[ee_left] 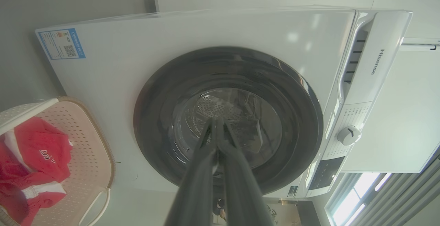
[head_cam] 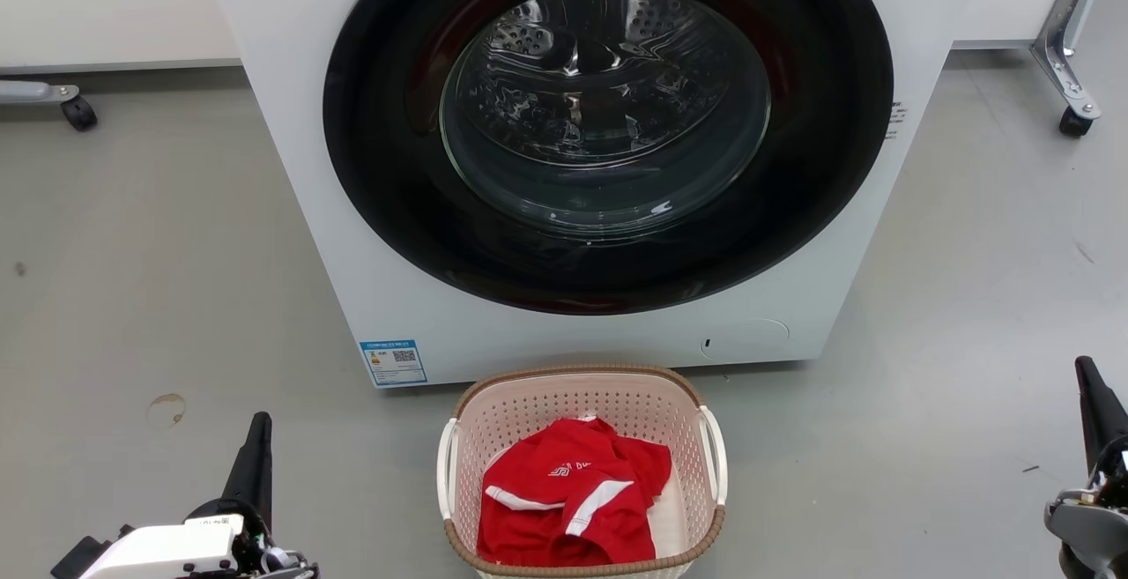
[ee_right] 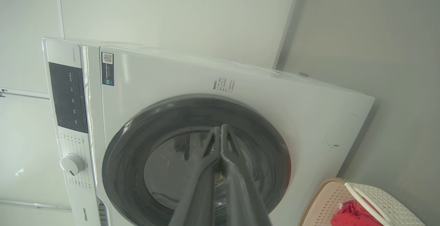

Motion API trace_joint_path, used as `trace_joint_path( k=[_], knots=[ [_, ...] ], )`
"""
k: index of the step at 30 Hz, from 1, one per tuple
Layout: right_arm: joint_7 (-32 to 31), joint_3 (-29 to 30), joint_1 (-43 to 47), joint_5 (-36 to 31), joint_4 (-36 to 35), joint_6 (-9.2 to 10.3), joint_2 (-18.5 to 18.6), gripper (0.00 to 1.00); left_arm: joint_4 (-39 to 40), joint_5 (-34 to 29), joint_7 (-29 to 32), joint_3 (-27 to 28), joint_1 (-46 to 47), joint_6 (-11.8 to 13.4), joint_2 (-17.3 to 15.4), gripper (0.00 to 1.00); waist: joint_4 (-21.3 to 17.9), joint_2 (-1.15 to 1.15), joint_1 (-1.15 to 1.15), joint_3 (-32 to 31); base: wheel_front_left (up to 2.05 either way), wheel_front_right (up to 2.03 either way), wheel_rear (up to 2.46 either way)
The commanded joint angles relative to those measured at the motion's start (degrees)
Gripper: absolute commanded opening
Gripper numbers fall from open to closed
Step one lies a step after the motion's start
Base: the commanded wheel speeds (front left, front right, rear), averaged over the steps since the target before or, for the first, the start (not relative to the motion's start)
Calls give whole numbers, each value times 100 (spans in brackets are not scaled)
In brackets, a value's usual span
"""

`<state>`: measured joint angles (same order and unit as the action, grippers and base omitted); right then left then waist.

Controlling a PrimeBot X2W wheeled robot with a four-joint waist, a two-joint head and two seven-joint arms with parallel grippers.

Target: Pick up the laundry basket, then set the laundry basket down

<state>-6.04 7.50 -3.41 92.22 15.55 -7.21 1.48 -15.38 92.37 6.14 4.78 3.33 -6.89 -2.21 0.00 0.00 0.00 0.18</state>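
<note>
While both arms sit low at the sides of the head view, the laundry basket [head_cam: 546, 407] stands upright on the grey floor [head_cam: 132, 297], directly before the white washing machine [head_cam: 300, 209], near its lower front edge but apart from it. The basket has a brown woven-look rim, pale perforated walls and a white handle [head_cam: 445, 464] on each side. A red garment [head_cam: 564, 500] with white stripes lies crumpled inside, over something white at the bottom. The machine's round dark door [head_cam: 608, 279] is closed, and the steel drum shows through its glass. A blue label [head_cam: 394, 361] sits at the lower left corner of the front panel.

Left gripper [head_cam: 258, 438]: lower left, well apart from the basket; its fingers [ee_left: 202, 171] are pressed together, point towards the machine and hold nothing.

Right gripper [head_cam: 1090, 389]: lower right edge, likewise well clear of the basket; fingers closed tip to tip, empty.

Each wrist view shows its paired fingers meeting at the tips against the door, with the basket at a lower corner. A castor leg [head_cam: 1071, 112] stands on the floor beside the machine.
</note>
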Motion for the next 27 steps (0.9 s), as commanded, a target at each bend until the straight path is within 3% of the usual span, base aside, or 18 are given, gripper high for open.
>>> trace_joint_path(
  k=[1,6,7,11,18,27],
  knots=[
    [-43,-100,-277,-3,-153,-28,140,0,135,-18,34,172,286,-59,-66,0,0,0,0,0,0,0,0],
    [-43,-100,-277,-3,-153,-28,140,0,135,-18,34,172,286,-59,-66,0,0,0,0,0,0,0,0],
    [0,0,0,0,0,0,0,100,0,0,0,0,0,0,0,100,0,0,0,0,0,0,0],
    [5,-36,172,-2,180,6,-177,100,-204,-1,-9,-14,-168,9,72,100,0,0,0,0,0,0,0],
    [90,-142,169,-41,78,5,-160,100,-99,-19,-111,-97,-188,5,65,100,1,0,13,-10,0,0,0],
    [235,-318,171,-88,-81,2,-116,100,67,-37,-263,-206,-235,0,55,100,2,0,1,2,0,0,0]
  ],
)
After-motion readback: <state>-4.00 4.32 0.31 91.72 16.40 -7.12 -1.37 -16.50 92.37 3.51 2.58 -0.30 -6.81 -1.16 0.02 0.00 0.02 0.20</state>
